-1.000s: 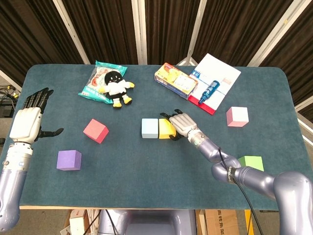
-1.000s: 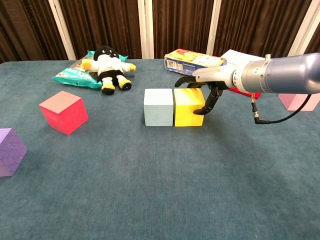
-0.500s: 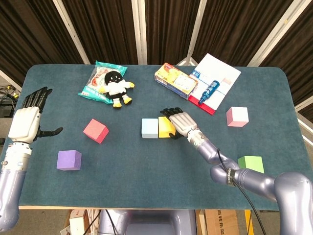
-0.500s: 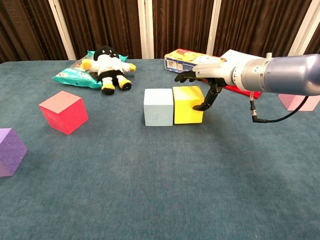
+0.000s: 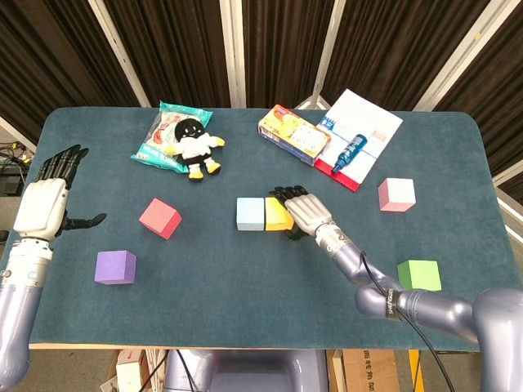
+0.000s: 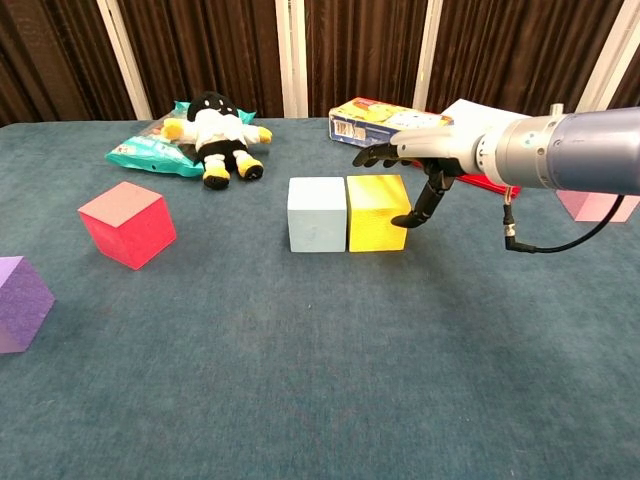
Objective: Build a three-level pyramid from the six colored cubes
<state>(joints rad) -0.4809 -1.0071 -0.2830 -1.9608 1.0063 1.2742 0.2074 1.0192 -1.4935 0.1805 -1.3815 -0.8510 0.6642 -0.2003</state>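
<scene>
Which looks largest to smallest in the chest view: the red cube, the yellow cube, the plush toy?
1. red cube, which is nearer the camera, so its lead is unsure.
2 and 3. yellow cube and plush toy look about alike; the toy lies farther back, so I do not rank them.

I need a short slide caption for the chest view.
Right hand hovers at the yellow cube, set flush beside the light blue cube.

A teal-carpeted table (image 5: pixel 245 302) stands before dark curtains (image 5: pixel 163 49) with pale vertical strips.
</scene>
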